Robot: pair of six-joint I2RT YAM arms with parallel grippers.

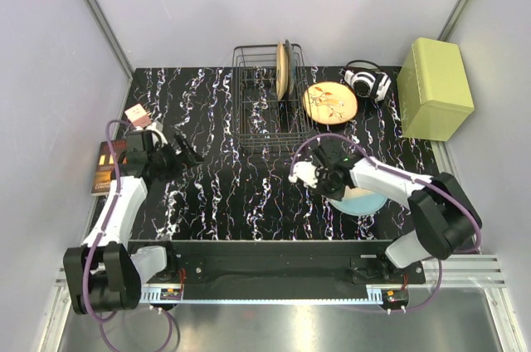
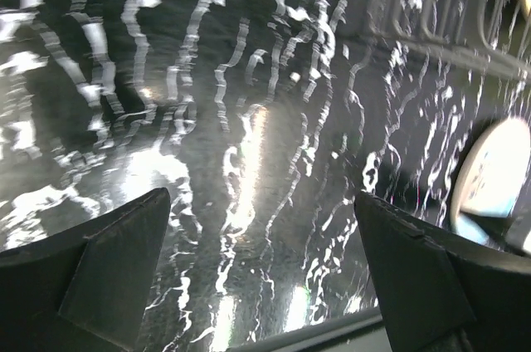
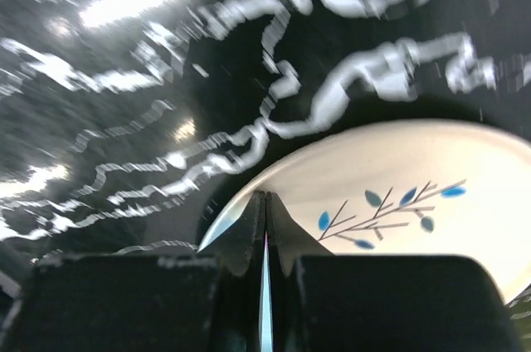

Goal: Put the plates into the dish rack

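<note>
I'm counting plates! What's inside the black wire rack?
Two plates stand on edge at the right end of the dish rack: an orange plate and a dark plate beside it. Both show edge-on, so their faces are hidden.

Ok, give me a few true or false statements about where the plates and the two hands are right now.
1. Two plates stand upright in the dish rack. True.
2. The left hand grips a plate. False: it is open and empty over the bare table.
3. An orange plate lies flat on the table, just right of the rack in the top view. True.
4. The right hand is spread wide. False: its fingers are shut, at the rim of the cream plate.
</note>
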